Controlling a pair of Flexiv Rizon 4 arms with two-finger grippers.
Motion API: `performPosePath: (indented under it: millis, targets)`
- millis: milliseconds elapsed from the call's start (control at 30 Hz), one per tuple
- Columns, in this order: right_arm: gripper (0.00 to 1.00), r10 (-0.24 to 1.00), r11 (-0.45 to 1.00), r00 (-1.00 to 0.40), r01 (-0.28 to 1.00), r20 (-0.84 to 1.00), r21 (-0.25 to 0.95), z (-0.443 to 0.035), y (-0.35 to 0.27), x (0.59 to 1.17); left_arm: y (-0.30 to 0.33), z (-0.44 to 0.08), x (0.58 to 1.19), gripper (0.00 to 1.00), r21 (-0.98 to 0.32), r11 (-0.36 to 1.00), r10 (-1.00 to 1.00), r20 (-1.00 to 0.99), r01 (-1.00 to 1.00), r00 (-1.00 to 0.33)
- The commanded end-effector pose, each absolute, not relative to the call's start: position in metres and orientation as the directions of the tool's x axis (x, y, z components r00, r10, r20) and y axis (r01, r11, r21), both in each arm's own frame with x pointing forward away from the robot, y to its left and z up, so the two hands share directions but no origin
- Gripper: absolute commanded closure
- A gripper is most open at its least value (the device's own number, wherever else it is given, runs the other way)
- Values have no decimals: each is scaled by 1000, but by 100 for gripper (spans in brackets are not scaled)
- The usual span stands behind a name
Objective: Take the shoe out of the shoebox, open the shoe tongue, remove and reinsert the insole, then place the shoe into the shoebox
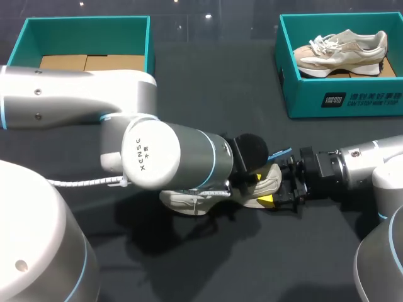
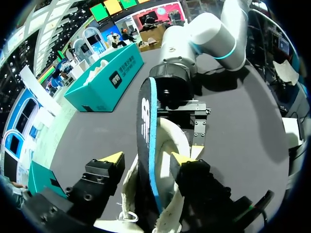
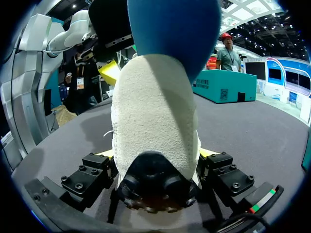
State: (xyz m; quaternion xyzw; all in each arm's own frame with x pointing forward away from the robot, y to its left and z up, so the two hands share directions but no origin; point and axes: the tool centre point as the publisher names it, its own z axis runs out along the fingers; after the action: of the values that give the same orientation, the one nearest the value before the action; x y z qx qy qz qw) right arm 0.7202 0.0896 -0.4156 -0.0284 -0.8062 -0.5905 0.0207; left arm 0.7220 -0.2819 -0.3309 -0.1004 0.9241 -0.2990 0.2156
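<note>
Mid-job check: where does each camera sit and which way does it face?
Head: above, behind, looking down at the table; left arm and right arm show.
Left wrist: looks along left tool at the insole; right arm beyond.
Right wrist: looks along right tool at the heel of the shoe.
Shared: shoe and insole, all views.

1. Shoe (image 3: 155,121): cream, with a finely speckled heel.
2. Insole (image 2: 143,121): black, blue edge, white logo.
3. Boxes (image 1: 343,100): teal, with brown cardboard floors.
4. Boxed shoe (image 1: 340,53): beige and white.
5. Table (image 1: 208,82): dark grey.
6. Fingertips (image 2: 112,158): yellow.
7. Arms (image 1: 176,154): silver, with pale-blue rings.
</note>
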Motion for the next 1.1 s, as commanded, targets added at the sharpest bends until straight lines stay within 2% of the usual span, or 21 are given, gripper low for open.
performPosePath:
  millis: [33, 267, 333, 400, 1100]
  targets:
    - [100, 22, 304, -998, 70, 67, 950, -416, 90, 718, -286, -338, 729, 47, -598, 800, -308, -335, -52, -891]
    - [100, 22, 304, -998, 70, 67, 950, -416, 90, 718, -291, -343, 738, 54, -598, 800, -301, -329, -50, -895]
    - [100, 22, 304, -998, 70, 67, 950, -416, 90, 718, -292, -344, 739, 65, -599, 799, -297, -321, -50, -899]
    - [100, 22, 304, -998, 70, 67, 950, -416, 90, 718, -293, -345, 740, 100, -603, 797, -271, -287, -47, -919]
    - [100, 22, 304, -998, 70, 67, 950, -416, 90, 718, -307, -301, 744, 100, -663, 745, -213, -141, -68, -967]
